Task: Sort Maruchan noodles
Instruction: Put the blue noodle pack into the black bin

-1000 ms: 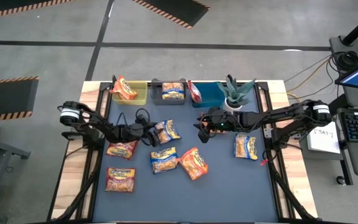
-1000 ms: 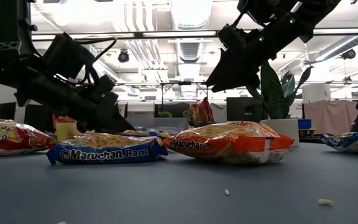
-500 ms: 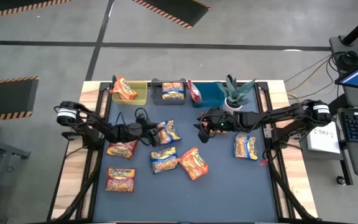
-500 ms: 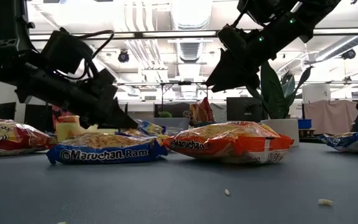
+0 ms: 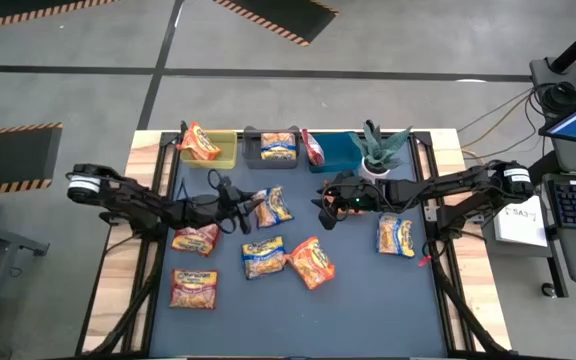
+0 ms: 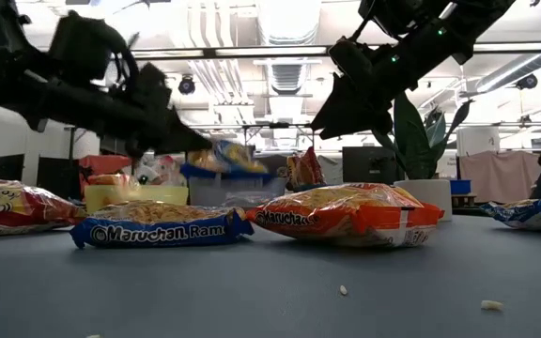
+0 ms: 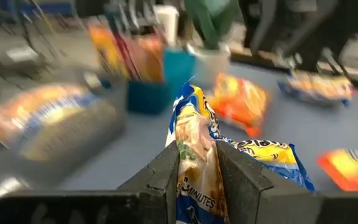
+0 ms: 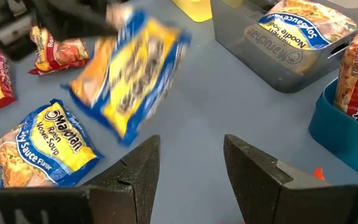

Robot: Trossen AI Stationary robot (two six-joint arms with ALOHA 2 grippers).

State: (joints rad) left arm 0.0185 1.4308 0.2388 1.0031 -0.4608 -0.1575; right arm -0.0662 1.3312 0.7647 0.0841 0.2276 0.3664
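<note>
My left gripper (image 5: 245, 211) is shut on a yellow-and-blue noodle packet (image 5: 273, 205), lifted above the mat left of centre; it also shows in the low view (image 6: 222, 158). My right gripper (image 5: 324, 212) hangs open above the mat's middle, with nothing between its fingers (image 8: 188, 163). Flat on the mat lie two red packets (image 5: 196, 238) (image 5: 193, 288), two yellow-and-blue ones (image 5: 264, 256) (image 5: 395, 236) and two orange ones (image 5: 311, 262). My left gripper pinches the packet's near end (image 7: 197, 177) between its two fingers (image 7: 166, 177), the wrapper crumpled and standing on edge between them. The fingers come about level from the table's left. The packet (image 6: 222, 158) sticks out past the fingertips, clear of the mat.
Along the far edge stand a yellow-green bin (image 5: 223, 155) holding an orange packet, a grey bin (image 5: 258, 155) holding a yellow-and-blue one, and a blue bin (image 5: 338, 152) holding a red one. A potted plant (image 5: 378, 150) stands to the right of the bins.
My left gripper has risen from the mat with the yellow-and-blue packet. The packet lay flat on the mat and is now lifted clear, a little nearer the far edge. My right arm has kept still.
</note>
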